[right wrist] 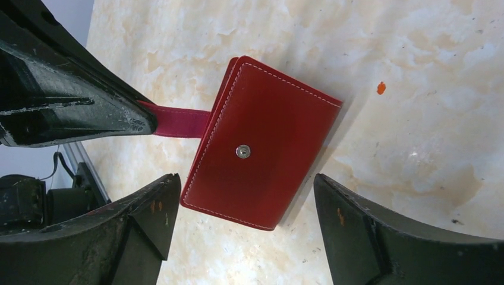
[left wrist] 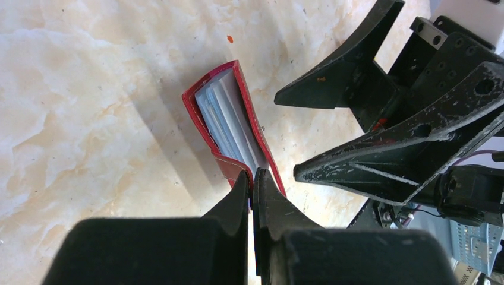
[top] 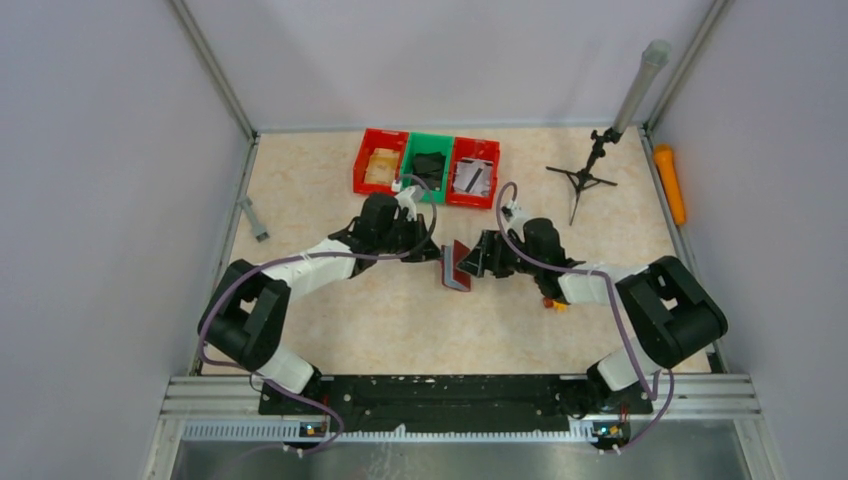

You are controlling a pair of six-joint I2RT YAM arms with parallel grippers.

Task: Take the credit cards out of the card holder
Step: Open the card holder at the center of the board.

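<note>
The dark red card holder (top: 457, 266) stands on edge at the table's middle, between both grippers. My left gripper (left wrist: 252, 178) is shut on its strap flap and holds it up. In the left wrist view the card holder (left wrist: 238, 127) gapes slightly, with silvery-blue sleeves (left wrist: 226, 122) showing inside. In the right wrist view its cover (right wrist: 264, 145) faces me, with the clasp dot (right wrist: 242, 152) and the strap (right wrist: 178, 122) running into the left fingers. My right gripper (right wrist: 246, 205) is open, its fingers spread either side of the cover, not touching it. No loose cards show beside the card holder.
Three bins stand at the back: a red bin (top: 379, 160), a green bin (top: 428, 165) and another red bin (top: 474, 172). A small black tripod (top: 585, 178) is at back right, an orange tool (top: 670, 182) along the right edge, a grey piece (top: 253, 218) at left.
</note>
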